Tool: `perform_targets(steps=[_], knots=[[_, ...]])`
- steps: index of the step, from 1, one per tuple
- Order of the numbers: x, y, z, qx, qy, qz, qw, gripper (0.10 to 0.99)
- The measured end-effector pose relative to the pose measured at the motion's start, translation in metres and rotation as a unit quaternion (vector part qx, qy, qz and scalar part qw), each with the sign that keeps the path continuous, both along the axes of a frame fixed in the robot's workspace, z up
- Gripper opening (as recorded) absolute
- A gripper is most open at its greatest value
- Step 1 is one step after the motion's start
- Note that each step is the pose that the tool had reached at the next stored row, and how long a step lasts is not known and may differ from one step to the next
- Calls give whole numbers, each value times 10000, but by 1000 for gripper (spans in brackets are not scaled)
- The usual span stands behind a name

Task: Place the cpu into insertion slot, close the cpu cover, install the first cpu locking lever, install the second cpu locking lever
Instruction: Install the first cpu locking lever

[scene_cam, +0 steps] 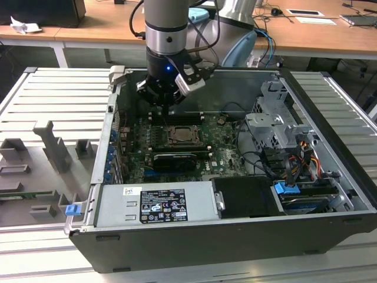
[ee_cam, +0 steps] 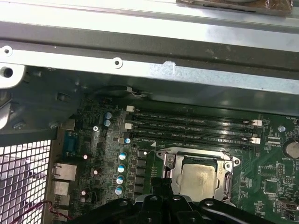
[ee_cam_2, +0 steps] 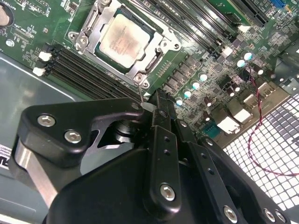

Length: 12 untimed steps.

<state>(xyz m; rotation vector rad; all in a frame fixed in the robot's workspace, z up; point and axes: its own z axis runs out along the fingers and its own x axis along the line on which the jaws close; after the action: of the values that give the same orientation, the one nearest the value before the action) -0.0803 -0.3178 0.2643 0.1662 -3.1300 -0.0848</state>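
Near the memory-slot (ee_cam_2: 84,65) edge of the board (scene_cam: 224,156), I have the gripper (ee_cam_2: 147,105) low beside the socket (scene_cam: 172,141). Its jaws are drawn together beside what looks like the thin wire end of a locking lever (ee_cam_2: 140,91) at the socket's corner. The chip (ee_cam_2: 125,41) already lies flat in the socket, dull grey top up, with the cover plate (ee_cam_2: 88,37) folded down around it.

I judge the chip light, rigid and easily damaged underneath, safe to touch by its edges alone. The lever I take for springy steel wire, slick and narrow. A grip near its bent free end should give the most leverage, though it may slip out of a loose pinch.

The open case (scene_cam: 235,242) holds the board on its floor and a grey power supply box (scene_cam: 156,203) along the wall nearest the exterior camera. A metal drive cage (scene_cam: 274,127) sits at the exterior view's right, with loose cables (scene_cam: 294,162) beside it.
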Motion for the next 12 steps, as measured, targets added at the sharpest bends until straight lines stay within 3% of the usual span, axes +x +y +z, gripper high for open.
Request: perform_targets(steps=[7, 12], knots=[[-98, 0, -6, 3, -11, 0, 10000, 106], [-119, 0, -17, 1, -12, -31, 10000, 106]])
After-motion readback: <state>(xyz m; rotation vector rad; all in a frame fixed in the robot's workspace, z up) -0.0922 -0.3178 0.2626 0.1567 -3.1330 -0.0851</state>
